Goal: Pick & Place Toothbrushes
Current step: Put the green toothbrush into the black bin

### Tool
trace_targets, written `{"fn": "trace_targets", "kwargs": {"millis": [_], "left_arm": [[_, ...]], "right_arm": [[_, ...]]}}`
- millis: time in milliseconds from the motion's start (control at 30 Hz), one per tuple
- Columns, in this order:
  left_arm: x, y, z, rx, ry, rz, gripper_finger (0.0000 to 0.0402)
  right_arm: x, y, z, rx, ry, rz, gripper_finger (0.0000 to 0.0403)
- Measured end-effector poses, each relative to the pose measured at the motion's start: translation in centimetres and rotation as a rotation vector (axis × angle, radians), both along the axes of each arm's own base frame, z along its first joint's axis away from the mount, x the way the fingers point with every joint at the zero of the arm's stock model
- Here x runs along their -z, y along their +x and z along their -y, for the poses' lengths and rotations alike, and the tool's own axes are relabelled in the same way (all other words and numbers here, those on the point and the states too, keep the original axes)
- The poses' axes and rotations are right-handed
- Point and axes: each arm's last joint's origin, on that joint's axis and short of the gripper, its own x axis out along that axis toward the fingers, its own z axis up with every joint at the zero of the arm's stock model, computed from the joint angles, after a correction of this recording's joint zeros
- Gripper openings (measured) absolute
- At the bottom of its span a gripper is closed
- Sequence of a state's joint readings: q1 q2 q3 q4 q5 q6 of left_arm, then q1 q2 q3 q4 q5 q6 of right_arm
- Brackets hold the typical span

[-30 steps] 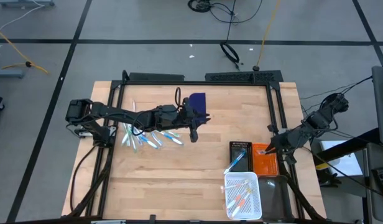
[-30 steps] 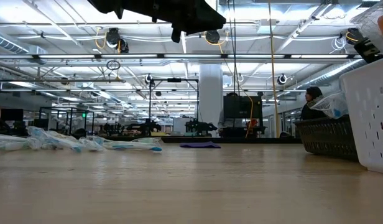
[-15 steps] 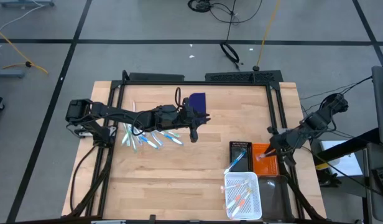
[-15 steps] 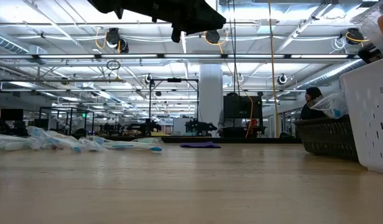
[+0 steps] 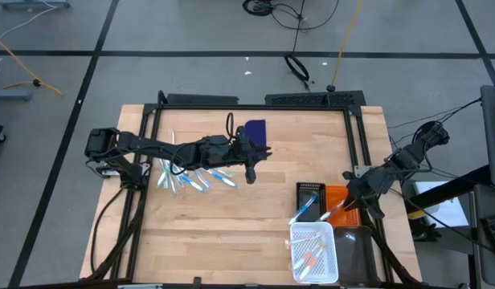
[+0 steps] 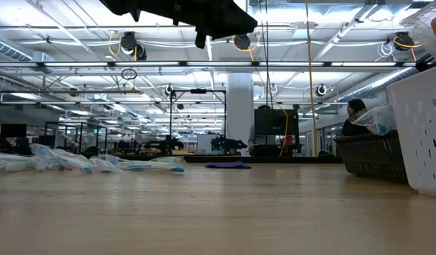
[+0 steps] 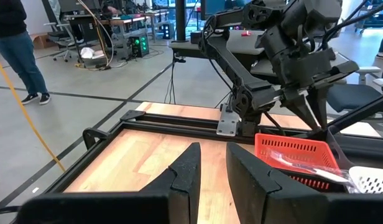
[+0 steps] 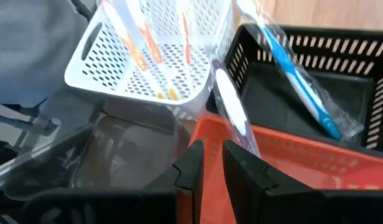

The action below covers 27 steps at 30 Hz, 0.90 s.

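Right gripper (image 8: 207, 163) on half-hidden toothbrush (image 8: 232, 109)

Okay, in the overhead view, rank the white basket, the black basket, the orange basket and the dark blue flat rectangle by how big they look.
1. white basket, clearly the largest.
2. black basket and orange basket: look about alike, and the right gripper covers part of the orange one, so I won't rank them.
3. dark blue flat rectangle, smallest, partly behind the left arm.

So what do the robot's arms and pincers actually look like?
Both arms are dark, slim and jointed. The left gripper and right gripper each end in two flat, black, wedge-like fingers. A thin black cable loops above the left arm, and more cables trail behind the right arm.
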State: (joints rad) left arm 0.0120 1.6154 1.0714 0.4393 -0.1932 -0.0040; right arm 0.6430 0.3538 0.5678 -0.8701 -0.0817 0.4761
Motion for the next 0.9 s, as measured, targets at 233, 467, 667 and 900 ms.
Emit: {"fn": "trace_targets", "kwargs": {"millis": [233, 467, 667, 900], "left_arm": [[0.1, 0.0, 0.0, 0.000, -0.002, -0.008, 0.0079], [0.7, -1.1, -0.8, -0.075, -0.025, -0.162, 0.0079], [1.3, -3.4, -1.9, -0.145, -0.134, -0.383, 0.0079], [3.6, -6.4, -2.9, -0.202, -0.165, -0.764, 0.0079]], "right_arm": [[-1.1, 0.9, -0.5, 0.013, 0.035, 0.165, 0.0054], [-2.3, 3.0, -1.5, 0.077, -0.014, 0.367, 0.0054], [-1.7, 6.1, -2.3, 0.184, -0.156, 0.413, 0.0054], [-0.5, 10.1, -1.2, 0.263, -0.263, 0.407, 0.0055]]}}
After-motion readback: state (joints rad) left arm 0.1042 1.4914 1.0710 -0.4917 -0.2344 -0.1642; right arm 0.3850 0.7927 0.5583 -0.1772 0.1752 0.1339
